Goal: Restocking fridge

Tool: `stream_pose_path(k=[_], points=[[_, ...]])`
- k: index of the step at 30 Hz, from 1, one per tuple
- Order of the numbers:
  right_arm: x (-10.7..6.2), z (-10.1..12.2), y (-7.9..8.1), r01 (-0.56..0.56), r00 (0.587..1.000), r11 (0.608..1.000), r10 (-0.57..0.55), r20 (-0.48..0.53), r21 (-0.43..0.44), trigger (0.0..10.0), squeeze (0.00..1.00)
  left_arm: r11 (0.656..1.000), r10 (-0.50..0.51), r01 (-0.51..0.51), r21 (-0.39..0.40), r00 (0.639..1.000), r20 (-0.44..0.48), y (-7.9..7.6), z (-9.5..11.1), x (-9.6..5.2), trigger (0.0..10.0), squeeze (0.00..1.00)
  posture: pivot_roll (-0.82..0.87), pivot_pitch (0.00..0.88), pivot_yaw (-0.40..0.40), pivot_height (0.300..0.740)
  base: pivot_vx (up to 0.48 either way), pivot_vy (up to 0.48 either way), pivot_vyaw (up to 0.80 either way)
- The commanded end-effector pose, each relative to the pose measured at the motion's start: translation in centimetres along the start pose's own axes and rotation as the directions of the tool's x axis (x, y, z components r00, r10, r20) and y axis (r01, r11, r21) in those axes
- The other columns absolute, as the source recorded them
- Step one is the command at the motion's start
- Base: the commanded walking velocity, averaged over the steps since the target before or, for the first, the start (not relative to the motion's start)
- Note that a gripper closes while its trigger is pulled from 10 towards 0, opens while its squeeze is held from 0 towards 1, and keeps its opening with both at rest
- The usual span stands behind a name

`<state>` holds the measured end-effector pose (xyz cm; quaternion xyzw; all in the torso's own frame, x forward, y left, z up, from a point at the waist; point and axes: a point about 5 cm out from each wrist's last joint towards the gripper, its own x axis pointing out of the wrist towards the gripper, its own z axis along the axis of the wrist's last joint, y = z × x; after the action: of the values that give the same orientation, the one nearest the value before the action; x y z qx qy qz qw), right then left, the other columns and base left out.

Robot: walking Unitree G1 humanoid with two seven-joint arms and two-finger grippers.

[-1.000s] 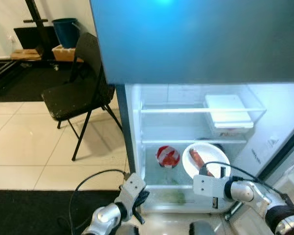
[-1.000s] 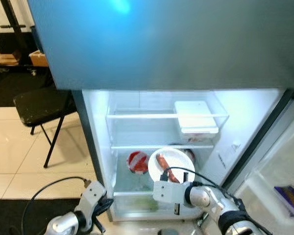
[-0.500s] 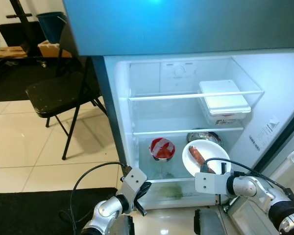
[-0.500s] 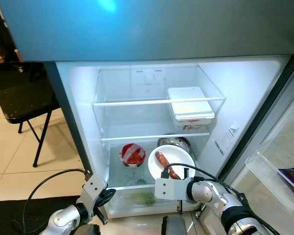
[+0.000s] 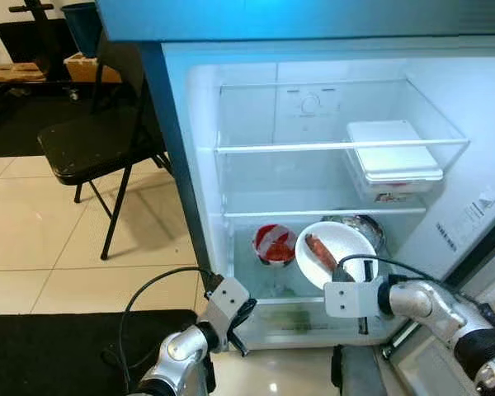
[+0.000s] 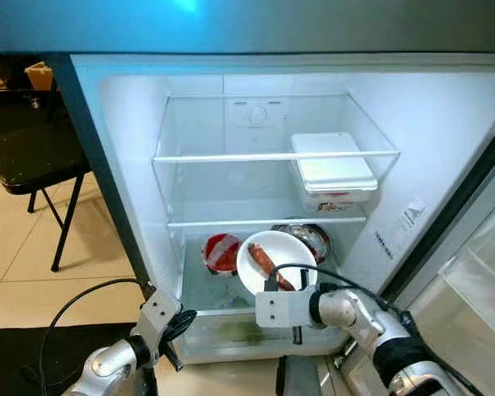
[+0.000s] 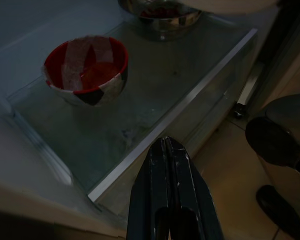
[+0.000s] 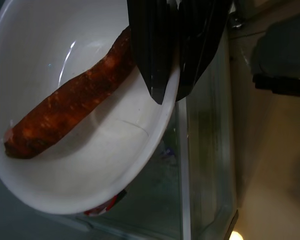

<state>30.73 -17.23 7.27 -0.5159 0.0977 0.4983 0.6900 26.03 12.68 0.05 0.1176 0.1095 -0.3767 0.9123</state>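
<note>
Up comes the head view since a second ago: the fridge's [image 5: 190, 165] lit inside now shows from its top shelf down, where earlier the blue door front covered about the top third of the picture. Against the red bowl [image 5: 274, 244], the plate [image 5: 334, 247] sits a touch higher and closer than before.

Right claw [image 8: 167, 82] is clenched on the plate's near rim, one finger over the rim and one under it. It holds the white plate tilted, above the front right part of the lower glass shelf [image 7: 155, 100]. On the plate lies one long reddish-brown sausage [image 8: 70, 100], running across the dish, its end reaching under the fingers.

Behind the plate, at the back right of that shelf, stands a metal bowl [image 6: 309, 238], partly hidden by the plate. The red bowl with white patches rests on the left half of the shelf, just beside the plate.

One shelf up, at its right end, sits a white lidded box [image 5: 393, 161]. The top shelf [image 6: 272, 155] is a clear pane with a white front edge.

Left claw [image 7: 168, 150] is pressed shut, grasping nothing, and hangs low in front of the shelf's front left corner, near the fridge's left wall.

Left of the fridge a black folding chair [image 5: 91, 144] stands on pale floor tiles [image 5: 33, 239].
</note>
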Motion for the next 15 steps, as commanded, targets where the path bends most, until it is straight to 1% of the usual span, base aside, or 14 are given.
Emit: stream_pose_path(k=[1, 3, 5, 6, 7, 8, 11, 12, 15], points=[[-0.7, 0.7, -0.7, -0.012, 0.999, 1.000, 0.013, 0.040, -0.019, 10.0, 0.00, 1.000, -0.014, 0.013, 0.021, 0.999, 0.031, -0.4, 0.6, 0.5, 10.0, 0.00, -0.05, 0.000, -0.032, 0.516, 0.000, 0.000, 0.00], [-0.9, 0.7, -0.7, -0.023, 0.999, 1.000, 0.024, 0.043, -0.019, 10.0, 0.00, 1.000, -0.014, 0.013, 0.022, 0.999, 0.033, -0.4, 0.6, 0.5, 10.0, 0.00, -0.05, 0.000, -0.032, 0.516, 0.000, 0.000, 0.00], [-1.7, 1.1, -0.8, -0.080, 0.995, 0.997, 0.081, 0.056, -0.024, 10.0, 0.00, 1.000, -0.011, 0.010, 0.023, 0.999, 0.045, -0.4, 0.8, 0.6, 10.0, 0.00, -0.05, 0.000, -0.032, 0.516, 0.000, 0.000, 0.00], [-1.7, 1.1, -0.8, -0.080, 0.995, 0.997, 0.081, 0.056, -0.024, 10.0, 0.00, 1.000, -0.011, 0.010, 0.023, 0.999, 0.045, -0.4, 0.8, 0.6, 10.0, 0.00, -0.05, 0.000, -0.032, 0.516, 0.000, 0.000, 0.00], [-2.2, 1.3, -0.8, -0.112, 0.992, 0.993, 0.113, 0.063, -0.032, 10.0, 0.00, 1.000, -0.009, 0.008, 0.026, 0.998, 0.055, -0.4, 1.0, 0.7, 10.0, 0.00, -0.05, 0.000, -0.032, 0.516, 0.000, 0.000, 0.00], [-2.2, 1.3, -0.8, -0.112, 0.992, 0.993, 0.113, 0.063, -0.032, 10.0, 0.00, 1.000, -0.009, 0.008, 0.026, 0.998, 0.055, -0.4, 1.0, 0.7, 10.0, 0.00, -0.05, 0.000, -0.032, 0.516, 0.000, 0.000, 0.00], [-3.9, 2.1, -1.2, -0.191, 0.978, 0.980, 0.194, 0.078, -0.054, 10.0, 0.00, 0.999, -0.006, 0.004, 0.032, 0.997, 0.077, -0.4, 1.4, 0.9, 10.0, 0.00, -0.06, 0.000, -0.032, 0.516, 0.000, 0.000, 0.00], [-3.9, 2.1, -1.2, -0.191, 0.978, 0.980, 0.194, 0.078, -0.054, 10.0, 0.00, 0.999, -0.006, 0.004, 0.032, 0.997, 0.077, -0.4, 1.4, 0.9, 10.0, 0.00, -0.06, 0.000, -0.032, 0.516, 0.000, 0.000, 0.00], [-5.2, 2.7, -1.7, -0.231, 0.968, 0.970, 0.236, 0.083, -0.070, 10.0, 0.00, 0.999, -0.007, 0.003, 0.038, 0.996, 0.090, -0.5, 1.7, 1.1, 10.0, 0.00, -0.06, 0.000, -0.032, 0.516, 0.000, 0.000, 0.00]])
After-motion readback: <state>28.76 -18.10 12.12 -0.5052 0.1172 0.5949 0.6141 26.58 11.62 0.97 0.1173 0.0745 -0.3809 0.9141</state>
